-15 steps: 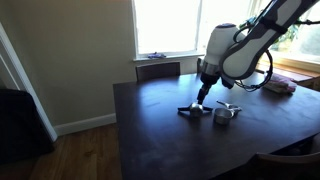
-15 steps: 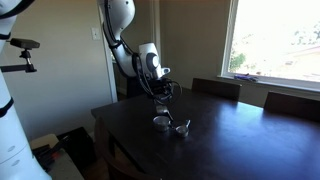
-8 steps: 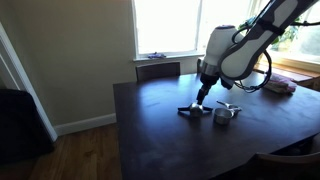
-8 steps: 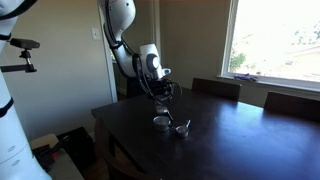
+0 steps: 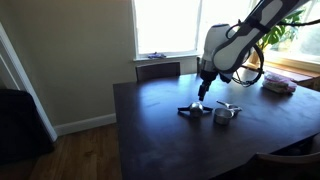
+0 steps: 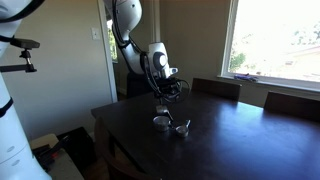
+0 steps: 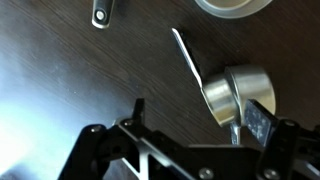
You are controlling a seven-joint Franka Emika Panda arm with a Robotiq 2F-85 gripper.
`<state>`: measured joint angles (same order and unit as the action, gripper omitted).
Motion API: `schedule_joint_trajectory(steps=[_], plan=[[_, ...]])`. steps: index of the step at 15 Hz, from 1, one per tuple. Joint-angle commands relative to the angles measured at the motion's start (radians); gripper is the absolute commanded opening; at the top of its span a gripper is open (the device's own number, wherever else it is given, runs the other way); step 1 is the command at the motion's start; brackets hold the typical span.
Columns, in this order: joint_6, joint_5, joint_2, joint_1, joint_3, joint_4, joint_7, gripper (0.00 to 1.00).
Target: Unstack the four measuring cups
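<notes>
The shiny silver measuring cups lie on the dark table point(image 5: 160, 130). In an exterior view one cup point(image 5: 190, 109) lies under the gripper point(image 5: 202, 98) and a larger one point(image 5: 224, 114) sits beside it. They also show in the other exterior view point(image 6: 160, 121) point(image 6: 182, 127), below the gripper point(image 6: 161, 97). In the wrist view a small cup point(image 7: 238, 90) with a long flat handle lies close to one finger. A larger cup's rim point(image 7: 232, 5) and a handle end point(image 7: 102, 14) show at the top. The gripper point(image 7: 200, 115) is open and holds nothing.
Chair backs point(image 5: 158, 70) point(image 6: 216, 88) stand at the table's far edges. A bright window point(image 5: 170, 25) lies behind. Small items point(image 5: 278, 87) rest on the sill near the arm. A tripod point(image 6: 22, 60) stands to one side.
The arm has shifted slightly sideways, with the gripper at the same height above the cups. The cups have not moved.
</notes>
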<state>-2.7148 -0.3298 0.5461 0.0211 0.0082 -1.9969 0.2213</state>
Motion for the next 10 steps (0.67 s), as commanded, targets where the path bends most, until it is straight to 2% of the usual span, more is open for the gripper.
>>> schedule_joint_trajectory(steps=[1,10], plan=[[0.035,0.009,0.046,-0.015,0.01,0.063,0.081,1.0],[0.119,-0.01,0.163,-0.005,-0.009,0.184,0.142,1.0]])
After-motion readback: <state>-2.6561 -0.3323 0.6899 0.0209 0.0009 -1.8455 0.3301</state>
